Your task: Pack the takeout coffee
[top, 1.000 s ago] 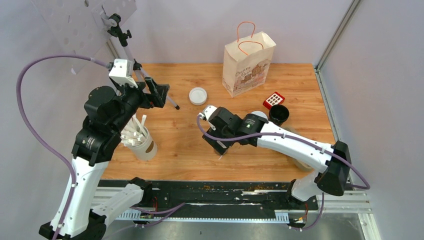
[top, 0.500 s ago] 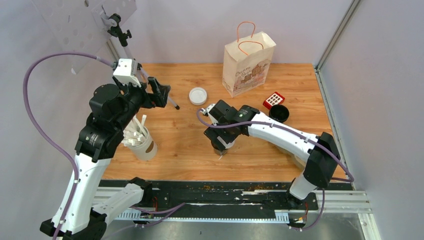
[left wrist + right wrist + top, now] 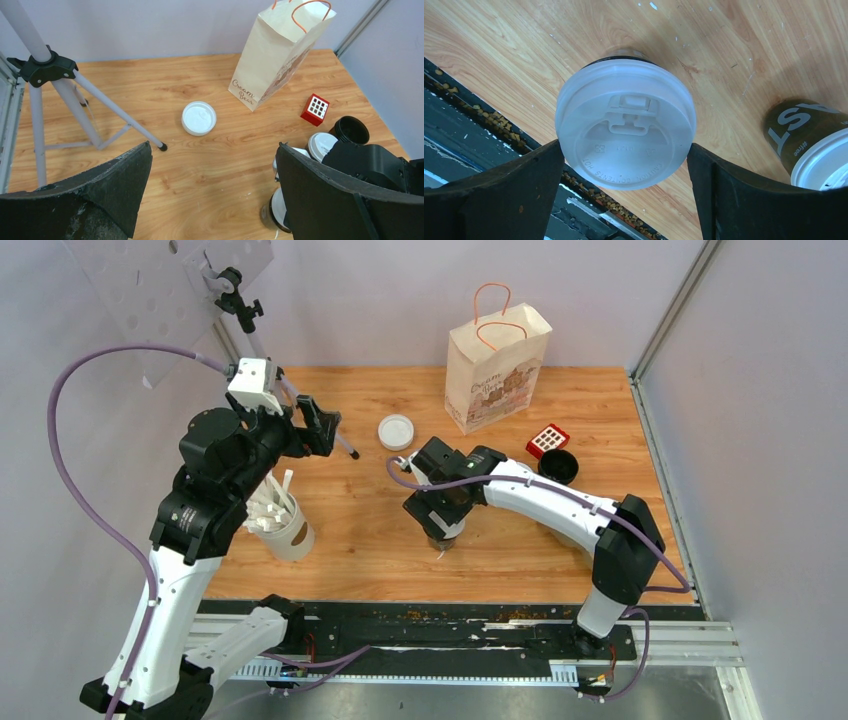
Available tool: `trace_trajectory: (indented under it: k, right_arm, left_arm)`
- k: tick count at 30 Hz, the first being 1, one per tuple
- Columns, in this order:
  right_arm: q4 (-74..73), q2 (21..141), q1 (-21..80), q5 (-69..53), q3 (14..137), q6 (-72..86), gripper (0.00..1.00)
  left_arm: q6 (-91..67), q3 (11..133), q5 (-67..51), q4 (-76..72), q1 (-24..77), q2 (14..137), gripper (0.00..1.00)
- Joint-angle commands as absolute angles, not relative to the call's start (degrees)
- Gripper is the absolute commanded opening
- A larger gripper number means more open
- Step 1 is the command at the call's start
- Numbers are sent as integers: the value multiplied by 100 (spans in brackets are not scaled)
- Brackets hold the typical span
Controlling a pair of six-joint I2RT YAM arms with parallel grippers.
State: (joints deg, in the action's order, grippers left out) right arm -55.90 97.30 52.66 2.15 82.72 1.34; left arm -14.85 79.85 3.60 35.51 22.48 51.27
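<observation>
One takeout coffee cup (image 3: 625, 132) with a white sip lid stands upright near the table's front edge, and shows partly in the left wrist view (image 3: 274, 212). My right gripper (image 3: 624, 146) is open straight above it, one finger (image 3: 504, 200) on each side of the lid; from above, the gripper (image 3: 437, 525) hides part of the cup. The second lidded cup (image 3: 811, 145) stands just beside it (image 3: 320, 145), hidden under the right arm in the top view. My left gripper (image 3: 214, 146) is open and empty, held high over the table's back left (image 3: 322, 428). The paper bag (image 3: 495, 365) stands upright at the back.
A loose flat white lid (image 3: 396, 431) lies left of the bag. A red box (image 3: 548, 439) and a black lidless cup (image 3: 557, 468) sit to the right. A pale cup (image 3: 285, 525) holding white sticks stands front left. A tripod (image 3: 50, 70) stands back left.
My right arm has lowered its gripper over the front coffee cup. The left arm shifted slightly at first, then held still.
</observation>
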Motion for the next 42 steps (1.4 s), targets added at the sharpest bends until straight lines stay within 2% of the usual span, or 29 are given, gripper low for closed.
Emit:
trace_trajectory:
  k: [1, 17, 21, 32, 38, 42]
  right_arm:
    - [-5588, 9800, 5246, 92, 8543, 60, 92]
    - [-5700, 9967, 5238, 182, 8599, 74, 94]
    - [-5680, 9898, 5238, 210, 8619, 86, 100]
    - [-5918, 9500, 5185, 253, 8915, 122, 100]
    - [-5853, 9013, 4786, 89, 8935, 211, 97]
    - [-5435, 8587, 4310, -536, 8476, 404, 88]
  left_arm:
    - [-1355, 8081, 433, 3497, 2251, 5063, 100]
    - [-1318, 8048, 474, 3523, 2251, 5032, 100]
    - [-1294, 8047, 487, 3534, 2252, 5027, 100]
    - [-1325, 8022, 375, 3502, 2250, 5125, 100]
    - [-1529, 7927, -399, 3421, 2250, 5398, 100]
    - [-1633, 7943, -1420, 3410, 2250, 5752, 98]
